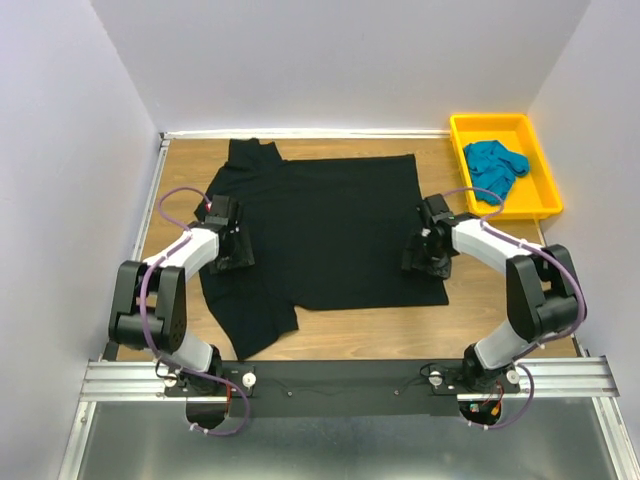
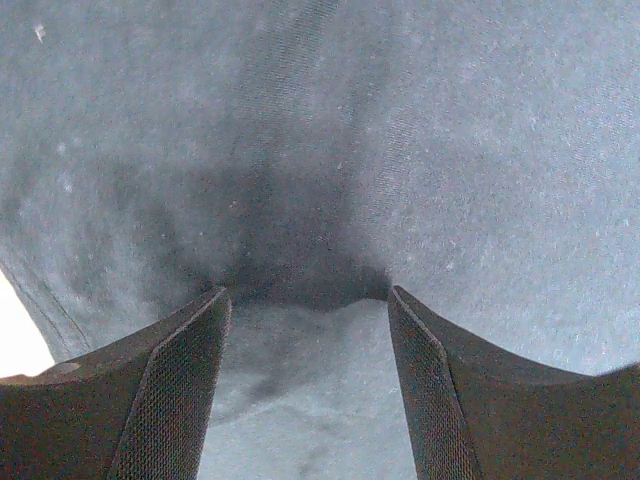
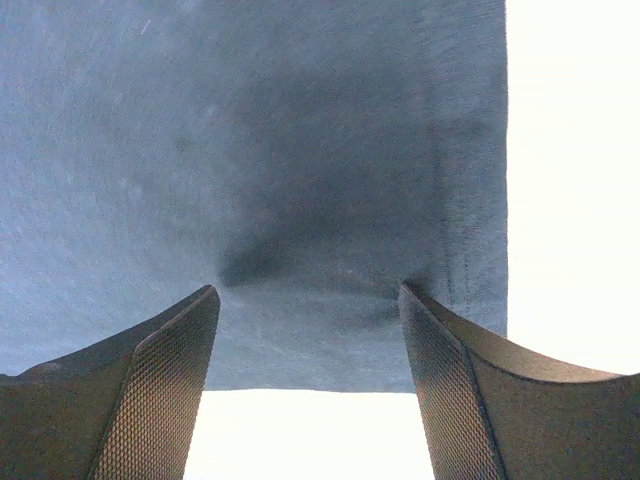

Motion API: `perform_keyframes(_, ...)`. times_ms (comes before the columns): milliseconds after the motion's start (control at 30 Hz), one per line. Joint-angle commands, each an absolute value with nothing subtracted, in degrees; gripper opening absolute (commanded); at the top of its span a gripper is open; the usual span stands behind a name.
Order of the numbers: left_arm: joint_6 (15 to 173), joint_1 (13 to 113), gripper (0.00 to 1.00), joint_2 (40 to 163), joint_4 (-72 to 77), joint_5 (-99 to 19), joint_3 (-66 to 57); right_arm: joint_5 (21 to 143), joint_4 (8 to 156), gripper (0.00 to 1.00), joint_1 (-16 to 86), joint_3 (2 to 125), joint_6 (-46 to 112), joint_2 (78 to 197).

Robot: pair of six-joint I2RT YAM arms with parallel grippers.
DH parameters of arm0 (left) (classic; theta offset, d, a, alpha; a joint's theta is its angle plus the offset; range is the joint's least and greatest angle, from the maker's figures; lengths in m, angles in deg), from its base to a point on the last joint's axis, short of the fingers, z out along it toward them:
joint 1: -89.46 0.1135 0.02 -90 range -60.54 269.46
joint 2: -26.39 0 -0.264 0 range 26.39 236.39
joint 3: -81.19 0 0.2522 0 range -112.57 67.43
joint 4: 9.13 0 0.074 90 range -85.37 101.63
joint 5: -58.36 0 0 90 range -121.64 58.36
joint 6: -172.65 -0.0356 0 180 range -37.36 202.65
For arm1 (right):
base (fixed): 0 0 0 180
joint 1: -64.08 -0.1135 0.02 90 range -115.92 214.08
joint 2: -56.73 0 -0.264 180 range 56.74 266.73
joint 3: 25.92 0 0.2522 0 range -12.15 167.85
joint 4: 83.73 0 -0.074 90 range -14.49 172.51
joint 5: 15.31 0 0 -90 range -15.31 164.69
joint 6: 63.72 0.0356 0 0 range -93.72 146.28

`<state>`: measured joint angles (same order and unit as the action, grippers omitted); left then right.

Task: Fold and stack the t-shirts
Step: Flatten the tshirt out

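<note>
the large plain black cloth t-shirt (image 1: 340, 225) lies spread flat on the wooden table (image 1: 500, 290). the left gripper (image 2: 308, 295) presses on its left side, jaws wide, with a small ridge of cloth between the 2 fingertips. the right gripper (image 3: 308, 290), also wide, rests on the shirt's right edge. the bright teal-blue t-shirt (image 1: 493, 168) sits crumpled in the yellow plastic tray (image 1: 490, 120) at the far right.
</note>
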<state>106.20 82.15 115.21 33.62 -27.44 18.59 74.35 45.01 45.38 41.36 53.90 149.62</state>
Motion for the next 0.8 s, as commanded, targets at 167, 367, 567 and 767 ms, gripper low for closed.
perform_keyframes(167,109.8,76.19,0.75,110.16,40.76,-41.74,24.81,74.17,36.19,0.84,56.08,33.63,57.57,142.87)
perform_keyframes(367,113.32,78.29,0.76,104.18,41.55,-32.08,17.25,73.9,37.15,0.84,54.77,42.25,52.65,142.6)
perform_keyframes(567,114.46,85.67,0.68,107.86,36.55,-27.6,16.45,78.55,42.06,0.83,52.13,47.17,52.38,147.17)
perform_keyframes(767,114.46,87.26,0.64,113.48,34.08,-28.21,18.65,78.03,46.29,0.83,52.12,44.36,55.28,150.85)
